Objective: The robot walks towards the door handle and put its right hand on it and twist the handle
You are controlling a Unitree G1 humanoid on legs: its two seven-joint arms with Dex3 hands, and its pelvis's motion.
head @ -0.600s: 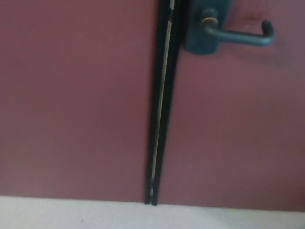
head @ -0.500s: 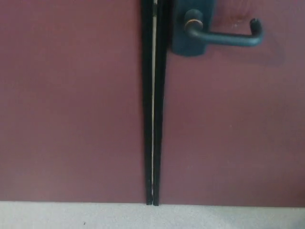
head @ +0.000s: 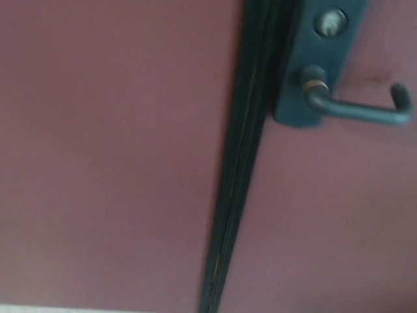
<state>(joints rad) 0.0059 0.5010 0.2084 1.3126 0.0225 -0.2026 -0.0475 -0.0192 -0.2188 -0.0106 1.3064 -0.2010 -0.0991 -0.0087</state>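
Note:
A dark grey lever door handle (head: pixel 358 107) juts from a dark backplate (head: pixel 316 72) at the upper right of the head view, with a round silver lock cylinder (head: pixel 330 21) above it. The lever runs to the right and ends in a hooked tip near the picture's edge. It is mounted on the right-hand maroon door leaf (head: pixel 326 222). Neither of my hands nor any part of my arms shows.
A black vertical seam (head: pixel 238 169) divides the right leaf from the left maroon leaf (head: pixel 104 156). A thin sliver of pale floor (head: pixel 65 309) shows at the bottom left.
The whole picture has shifted: the camera has tilted up and rolled, so the handle sits lower in the frame, the lock cylinder has come into view and most of the floor has dropped out.

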